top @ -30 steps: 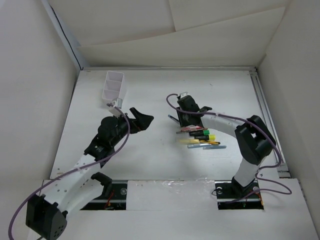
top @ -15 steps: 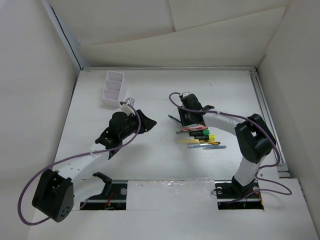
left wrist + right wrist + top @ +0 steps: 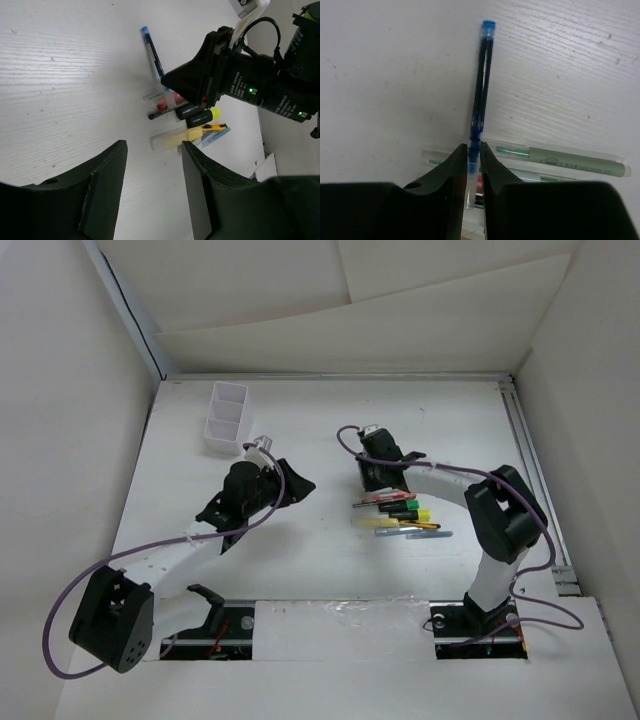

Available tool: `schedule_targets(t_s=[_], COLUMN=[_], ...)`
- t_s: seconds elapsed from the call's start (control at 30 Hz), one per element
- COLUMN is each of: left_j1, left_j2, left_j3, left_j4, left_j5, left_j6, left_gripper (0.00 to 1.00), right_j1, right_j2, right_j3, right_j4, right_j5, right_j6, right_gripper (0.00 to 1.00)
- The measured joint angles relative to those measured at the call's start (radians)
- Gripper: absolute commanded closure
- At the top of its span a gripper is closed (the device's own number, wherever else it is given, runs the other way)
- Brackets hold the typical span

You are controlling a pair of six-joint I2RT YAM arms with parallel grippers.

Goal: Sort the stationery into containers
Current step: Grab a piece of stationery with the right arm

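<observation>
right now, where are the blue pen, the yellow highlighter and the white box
blue pen (image 3: 481, 75): right wrist view, middle of its dark barrel
yellow highlighter (image 3: 194, 133): left wrist view, its yellow body
white box (image 3: 222, 446): top external view, its near end wall

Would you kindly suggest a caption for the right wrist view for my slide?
Right end effector pinching a blue pen near a grey-green pen on the white table.

Lighting's bright and even from overhead, and the white counter (image 3: 450, 420) nearly washes out in the top view. Shadows are soft and short. Wrist views show crisp wood grain, but the close-up black jaws look dark and slightly blurry.
</observation>
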Motion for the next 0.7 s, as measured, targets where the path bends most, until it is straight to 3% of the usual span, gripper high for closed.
schedule_targets(t_s=[0.07, 0.17, 0.33, 0.43, 0.57, 0.7], left_j1=[0.0, 0.0, 0.0, 0.0, 0.0, 0.0], left_j2=[0.008, 0.025, 0.076, 0.089, 0.09, 0.09], left_j3=[0.0, 0.0, 0.027, 0.032, 0.032, 0.034], left_j4=[-0.006, -0.008, -0.021, -0.02, -0.02, -0.023], left_j5=[-0.011, -0.022, -0.032, -0.035, -0.038, -0.045], left_j6=[0.0, -0.001, -0.002, -0.005, -0.006, -0.008], left_gripper=[0.56, 0.56, 0.56, 0.56, 0.56, 0.56], right_j1=[0.002, 0.003, 0.013, 0.023, 0.031, 0.034], right_j2=[0.002, 0.003, 0.006, 0.011, 0.039, 0.048], right_j3=[0.0, 0.0, 0.0, 0.002, 0.02, 0.029], right_j4=[0.006, 0.01, 0.016, 0.026, 0.032, 0.042], right_j5=[0.0, -0.002, -0.01, -0.011, -0.019, -0.026], right_j6=[0.0, 0.001, 0.0, 0.0, 0.0, 0.0], right_gripper=[0.82, 0.73, 0.7, 0.77, 0.96, 1.0])
